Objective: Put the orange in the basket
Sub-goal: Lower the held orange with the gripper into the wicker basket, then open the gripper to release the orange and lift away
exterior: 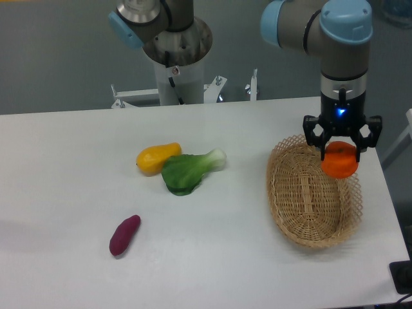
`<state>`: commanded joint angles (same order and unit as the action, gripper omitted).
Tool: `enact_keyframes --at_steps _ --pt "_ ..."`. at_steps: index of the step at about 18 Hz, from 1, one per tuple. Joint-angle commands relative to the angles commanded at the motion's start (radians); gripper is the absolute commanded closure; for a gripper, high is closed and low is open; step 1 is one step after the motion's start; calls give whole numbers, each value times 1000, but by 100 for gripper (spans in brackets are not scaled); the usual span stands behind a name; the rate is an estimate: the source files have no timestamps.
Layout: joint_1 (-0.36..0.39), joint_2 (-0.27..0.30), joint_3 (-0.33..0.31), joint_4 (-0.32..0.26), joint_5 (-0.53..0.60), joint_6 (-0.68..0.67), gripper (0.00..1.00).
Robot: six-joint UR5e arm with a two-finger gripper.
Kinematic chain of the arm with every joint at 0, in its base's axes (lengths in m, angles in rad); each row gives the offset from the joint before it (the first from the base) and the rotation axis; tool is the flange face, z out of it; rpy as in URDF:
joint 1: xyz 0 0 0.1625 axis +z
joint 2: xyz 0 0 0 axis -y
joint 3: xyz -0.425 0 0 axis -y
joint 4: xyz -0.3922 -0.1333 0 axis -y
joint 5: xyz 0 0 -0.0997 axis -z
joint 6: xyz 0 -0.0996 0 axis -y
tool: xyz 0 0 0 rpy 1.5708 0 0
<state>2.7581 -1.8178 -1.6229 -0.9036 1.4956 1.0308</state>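
Observation:
The orange point(340, 162) is a small round bright orange fruit held between the fingers of my gripper point(341, 154), which is shut on it. It hangs above the far right rim of the basket point(302, 199), an oval light tan wicker basket with a lattice rim at the right of the table. The orange does not seem to rest on the basket floor. The inside of the basket shows nothing else.
A yellow-orange squash-shaped vegetable point(156, 157) and a green leafy vegetable point(190, 169) lie together at the table's middle. A purple sweet potato point(124, 235) lies front left. The robot base point(177, 58) stands at the back. The table's right edge is close to the basket.

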Motion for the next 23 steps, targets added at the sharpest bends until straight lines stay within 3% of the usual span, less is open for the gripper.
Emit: enact_keyframes --at_steps 7,11,20,23 --pt "15 -24 -55 15 14 193 43" --pt "32 -115 -63 60 17 192 43" --pt "12 -184 -132 63 15 120 42" --pt "9 -184 -137 63 17 112 27"
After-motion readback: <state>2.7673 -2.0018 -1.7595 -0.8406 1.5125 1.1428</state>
